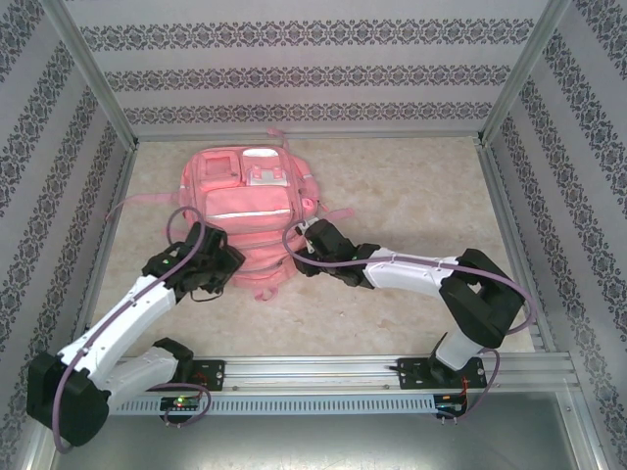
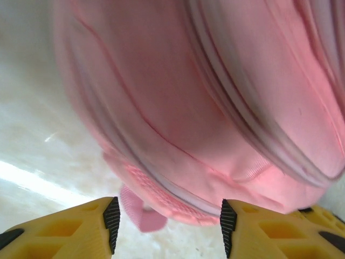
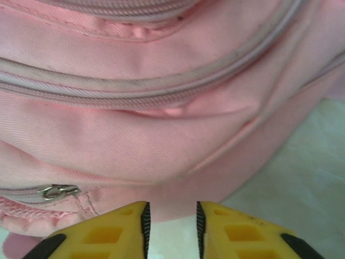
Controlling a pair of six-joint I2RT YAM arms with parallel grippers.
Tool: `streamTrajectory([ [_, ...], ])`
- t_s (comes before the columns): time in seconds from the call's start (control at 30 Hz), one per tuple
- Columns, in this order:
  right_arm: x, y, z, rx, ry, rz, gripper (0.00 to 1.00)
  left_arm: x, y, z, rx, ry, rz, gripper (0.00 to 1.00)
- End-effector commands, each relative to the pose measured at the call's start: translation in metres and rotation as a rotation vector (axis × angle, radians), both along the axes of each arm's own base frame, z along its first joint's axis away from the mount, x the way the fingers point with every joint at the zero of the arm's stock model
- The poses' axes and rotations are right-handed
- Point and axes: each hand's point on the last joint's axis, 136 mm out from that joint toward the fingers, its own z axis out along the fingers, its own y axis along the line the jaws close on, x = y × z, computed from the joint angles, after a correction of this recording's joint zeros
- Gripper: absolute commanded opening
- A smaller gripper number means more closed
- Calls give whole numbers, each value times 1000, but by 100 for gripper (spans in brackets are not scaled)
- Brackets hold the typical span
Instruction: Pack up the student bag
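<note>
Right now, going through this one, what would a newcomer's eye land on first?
The big pink student bag, lying flat at the back left and far brighter than the pale table. Next, the left gripper at its near-left corner and the right gripper at its right side, each with yellow fingers parted.

The right gripper (image 3: 172, 229) has its yellow fingers slightly apart and holds nothing, close against the student bag (image 3: 161, 124), whose metal zipper pull (image 3: 56, 191) lies at the lower left.

On table (image 1: 411, 225), student bag (image 1: 250, 211) between left pincer (image 2: 170, 224) and right pincer (image 3: 171, 226)
</note>
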Motion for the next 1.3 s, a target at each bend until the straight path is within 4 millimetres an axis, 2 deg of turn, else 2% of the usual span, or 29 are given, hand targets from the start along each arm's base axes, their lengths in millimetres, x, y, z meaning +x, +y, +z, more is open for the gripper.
streamTrajectory([
  [0.0,3,5,2,29,23,20,35,22,-32,12,-72,-61,20,55],
  [0.13,1,1,1,45,26,17,43,29,-47,7,-27,-47,10,56],
  [0.23,-2,-2,-2,53,41,19,47,32,-56,-6,-21,-18,18,62],
  [0.4,-6,-3,-3,67,44,20,51,34,-57,-25,37,30,34,64],
  [0.43,-6,-3,-2,69,43,24,51,35,-56,-29,49,36,39,60],
  [0.6,-10,4,-2,95,53,59,52,35,-43,-34,127,48,66,20],
  [0.77,-17,21,-4,145,85,143,54,35,-40,-27,150,42,56,7],
  [0.83,-18,28,-7,155,106,170,54,36,-40,-24,149,33,50,9],
  [0.87,-18,30,-8,159,115,178,54,36,-41,-22,147,32,46,13],
  [0.93,-15,34,-10,165,122,182,54,36,-41,-20,151,28,35,27],
  [1.1,3,35,-14,239,188,131,55,33,-39,-19,162,29,17,31],
  [1.27,16,37,4,292,168,119,55,29,-41,-24,155,44,-2,36],
])
